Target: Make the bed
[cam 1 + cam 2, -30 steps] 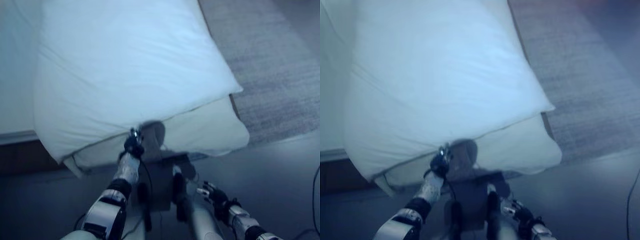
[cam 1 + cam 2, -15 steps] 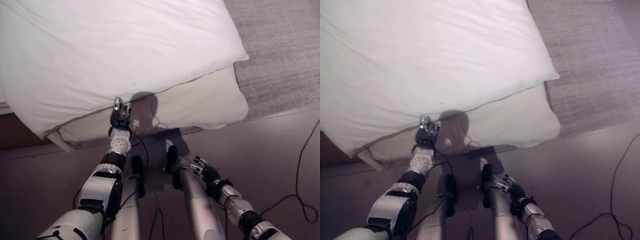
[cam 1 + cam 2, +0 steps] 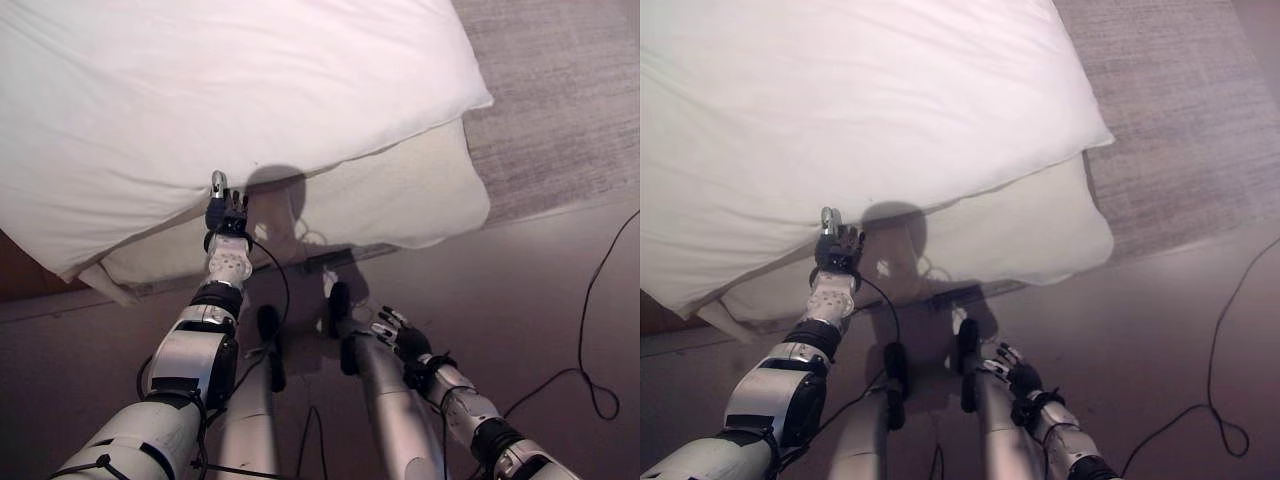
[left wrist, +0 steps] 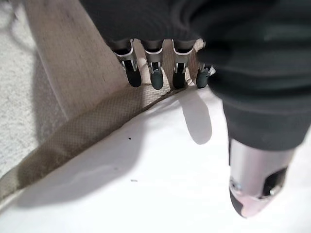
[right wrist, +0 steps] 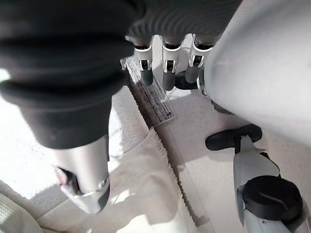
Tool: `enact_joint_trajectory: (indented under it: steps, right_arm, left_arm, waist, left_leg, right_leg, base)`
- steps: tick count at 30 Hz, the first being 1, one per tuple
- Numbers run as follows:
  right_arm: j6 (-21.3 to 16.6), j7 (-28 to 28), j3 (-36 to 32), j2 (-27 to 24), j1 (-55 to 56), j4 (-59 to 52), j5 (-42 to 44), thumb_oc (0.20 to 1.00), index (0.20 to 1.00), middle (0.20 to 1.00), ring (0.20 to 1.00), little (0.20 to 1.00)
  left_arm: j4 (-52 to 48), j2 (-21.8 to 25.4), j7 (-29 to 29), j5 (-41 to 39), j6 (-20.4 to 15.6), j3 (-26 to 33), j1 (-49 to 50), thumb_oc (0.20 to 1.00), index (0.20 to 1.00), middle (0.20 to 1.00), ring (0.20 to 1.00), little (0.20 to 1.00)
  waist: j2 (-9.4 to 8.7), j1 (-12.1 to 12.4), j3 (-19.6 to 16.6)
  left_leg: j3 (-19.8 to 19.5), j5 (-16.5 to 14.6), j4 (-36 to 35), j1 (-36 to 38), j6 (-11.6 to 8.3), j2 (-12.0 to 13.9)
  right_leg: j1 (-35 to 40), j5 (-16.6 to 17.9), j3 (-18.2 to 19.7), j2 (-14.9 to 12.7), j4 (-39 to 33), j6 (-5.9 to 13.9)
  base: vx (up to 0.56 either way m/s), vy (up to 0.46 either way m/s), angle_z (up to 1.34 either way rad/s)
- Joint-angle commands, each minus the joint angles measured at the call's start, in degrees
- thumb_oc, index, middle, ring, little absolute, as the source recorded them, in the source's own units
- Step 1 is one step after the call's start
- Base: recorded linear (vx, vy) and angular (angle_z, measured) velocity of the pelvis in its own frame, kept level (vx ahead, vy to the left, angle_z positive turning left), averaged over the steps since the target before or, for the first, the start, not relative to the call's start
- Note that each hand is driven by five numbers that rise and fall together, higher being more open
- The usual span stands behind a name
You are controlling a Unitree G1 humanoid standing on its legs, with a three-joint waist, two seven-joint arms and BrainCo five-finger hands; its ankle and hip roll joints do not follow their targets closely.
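- We have the left robot hand (image 3: 226,215) raised to the near edge of the white duvet (image 3: 230,90), which overhangs the cream side of the bed (image 3: 380,200).
- In the left wrist view its fingers (image 4: 156,77) reach out straight, tips at the brownish seam where white cloth meets the bed side, thumb held apart; we judge the robot hand spread and clamped on nothing.
- The right robot hand (image 3: 400,340) hangs low over the floor (image 3: 520,290), well apart from the bed; its fingers look relaxed and hold nothing.
- The duvet lies spread over the bed top, its near edge drooping unevenly, lower toward our left, with the corner by the grey rug (image 3: 560,90) sitting fairly square.
- For the step in hand, which we take to be straightening or tucking this edge, we should get the fingertips under the hem and pinch cloth against the thumb before pulling, since flat fingers would probably slide off smooth fabric.
- We would pull along the edge toward the sagging side rather than straight down, so the top stays flat.
- The right robot hand could come up to steady the other stretch of hem.
- We see no boxes, baskets or other containers here; the bed alone carries the duvet.
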Motion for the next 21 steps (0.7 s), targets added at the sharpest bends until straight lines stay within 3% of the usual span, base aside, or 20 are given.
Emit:
enact_joint_trajectory:
  steps: [1,14,15,17,18,21]
  right_arm:
    - [-1.69,-0.40,1.06,-1.32,2.71,-3.45,1.46,1.000,1.000,1.000,1.000,1.000]
    - [-1.49,-0.10,2.13,-2.13,3.55,-4.47,1.97,1.000,1.000,1.000,1.000,1.000]
    - [-1.54,-0.09,1.94,-2.17,3.64,-4.60,2.05,1.000,1.000,1.000,1.000,1.000]
    - [-1.68,-0.17,1.63,-2.23,4.08,-4.99,2.40,1.000,1.000,1.000,1.000,1.000]
    - [-1.68,-0.17,1.62,-2.23,4.09,-4.99,2.40,1.000,1.000,1.000,1.000,1.000]
    - [-1.93,0.08,1.30,-2.29,5.17,-5.55,2.74,1.000,1.000,1.000,1.000,1.000]
  left_arm:
    - [1.68,-1.46,1.17,-0.49,-2.28,0.53,-2.71,1.000,1.000,1.000,1.000,1.000]
    - [4.17,2.63,4.16,-0.57,-3.42,-0.38,-12.03,1.000,1.000,1.000,1.000,1.000]
    - [4.21,2.81,4.56,-0.47,-3.71,-0.38,-12.72,0.680,0.680,0.680,0.680,0.680]
    - [3.26,3.09,4.95,0.23,-4.51,-0.71,-13.89,0.332,0.332,0.332,0.332,0.332]
    - [3.24,3.08,4.97,0.24,-4.51,-0.71,-13.88,0.200,0.200,0.200,0.200,0.200]
    - [-0.03,2.06,4.49,0.67,-5.86,-2.09,-14.57,0.200,0.200,0.200,0.200,0.200]
  waist:
    - [1.81,0.47,-2.97]
    - [1.70,-0.56,-3.59]
    - [1.71,-0.60,-3.68]
    - [1.68,-0.73,-3.79]
    - [1.68,-0.72,-3.78]
    - [1.70,-0.82,-4.06]
  left_leg:
    - [0.44,3.74,-3.99,-2.16,-2.21,0.18]
    - [1.05,3.57,-3.96,-2.73,-2.29,0.62]
    - [1.13,3.56,-4.11,-2.72,-2.28,0.62]
    - [1.24,3.68,-4.04,-2.95,-2.37,0.63]
    - [1.24,3.67,-4.03,-2.94,-2.38,0.64]
    - [1.32,3.75,-4.53,-2.65,-2.27,0.75]
  right_leg:
    - [0.89,-2.48,0.38,-2.82,-0.21,8.21]
    - [-0.02,-2.10,0.95,-2.48,-0.15,8.37]
    - [-0.01,-2.04,1.01,-2.52,-0.35,8.45]
    - [-0.06,-1.82,0.89,-2.58,-0.65,8.50]
    - [-0.05,-1.82,0.89,-2.58,-0.65,8.50]
    - [0.07,-1.58,1.04,-2.54,-1.27,8.56]
  base:
    - [0.02,-0.003,-0.04]
    - [0.00,0.000,-0.01]
    - [-0.01,0.015,-0.03]
    - [0.00,0.000,0.00]
    - [0.02,0.006,-0.04]
    - [0.01,-0.001,-0.02]
